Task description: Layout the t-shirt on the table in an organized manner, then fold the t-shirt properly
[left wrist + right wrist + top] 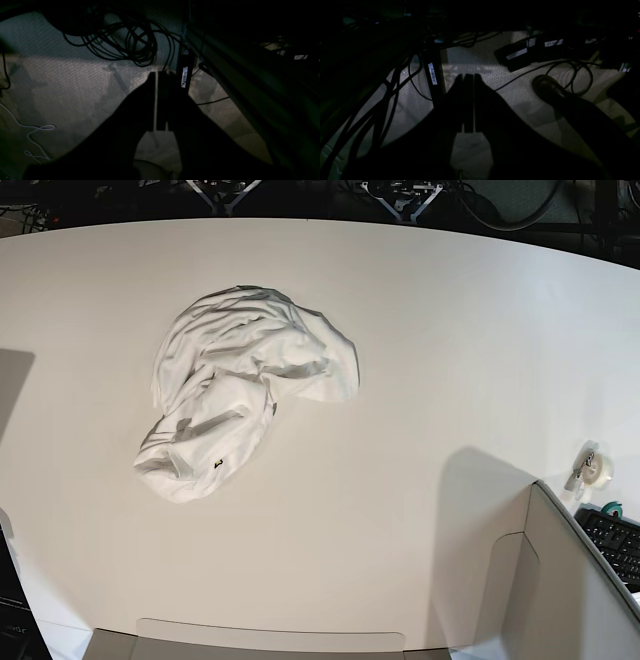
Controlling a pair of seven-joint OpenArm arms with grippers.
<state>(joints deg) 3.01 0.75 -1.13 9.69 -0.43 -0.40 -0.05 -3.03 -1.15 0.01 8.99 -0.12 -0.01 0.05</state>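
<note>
On the left half of the desk (420, 330) you have the shirt (240, 385), a crumpled white heap lying well apart from every edge, with its print hidden and only a small black tag (217, 464) showing near the lower end. Nothing is laid out yet, so your first job is spreading it flat. Expect it to handle as light, limp cloth: it will sag and drag, and a pinch in the middle of the heap would likely lift several layers at once. Better, I judge, to take a single outer edge, such as the lobe at the upper right of the heap (335, 375) or the lower end by the tag, and pull outward. Only the gripper tips of both arms show in the base view, at its top edge; both wrist cameras look at dim floor and cables below the desk. Your right fingers (469, 77) are pressed together on nothing, and your left fingers (159, 75) are likewise closed and empty. To the right, a cardboard box (560, 580) stands at the desk's near corner.
</note>
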